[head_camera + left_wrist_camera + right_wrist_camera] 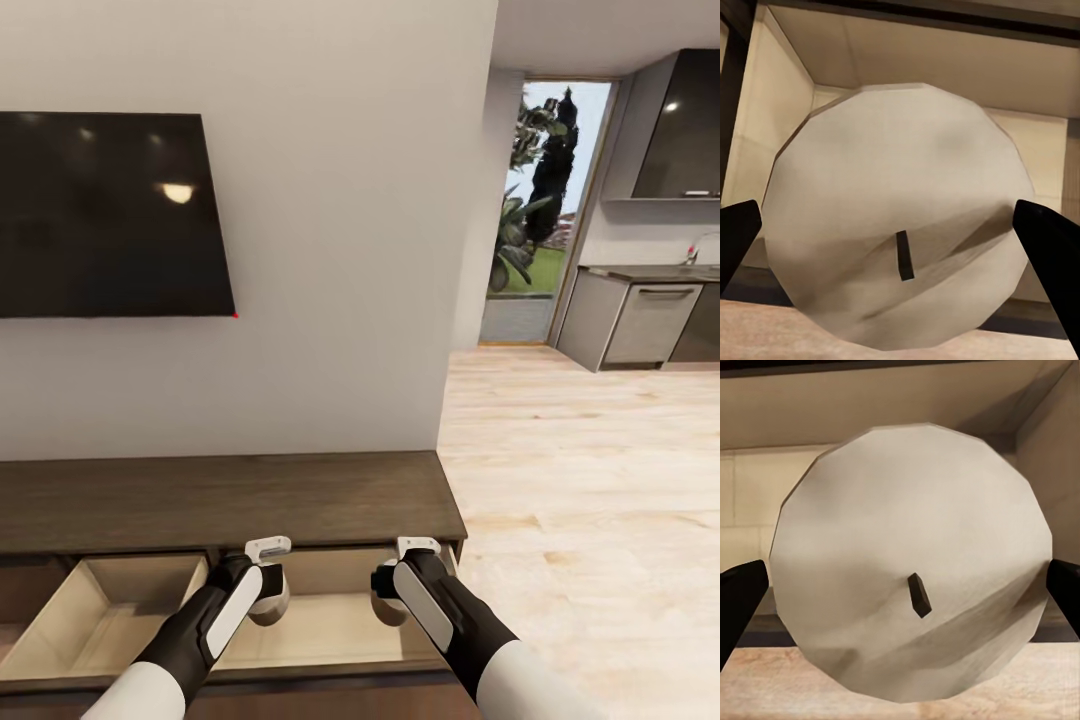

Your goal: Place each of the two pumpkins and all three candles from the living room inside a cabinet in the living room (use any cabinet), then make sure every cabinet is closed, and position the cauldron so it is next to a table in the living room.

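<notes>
Evidently each hand, left (268, 580) and right (392, 585), gripped a candle (896, 217) by its sides over the cabinet's open drawer (330, 625); small, rigid, probably smooth, best pinched mid-body.

Both arms reach forward side by side, the left end effector (268, 590) and right end effector (392, 592) each clamped on a load.

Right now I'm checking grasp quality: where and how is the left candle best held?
By its round flank, as now: the left end effector has a finger on each side of the candle, wick end toward the wrist camera. The smooth cylinder centres between opposed fingers.
</notes>
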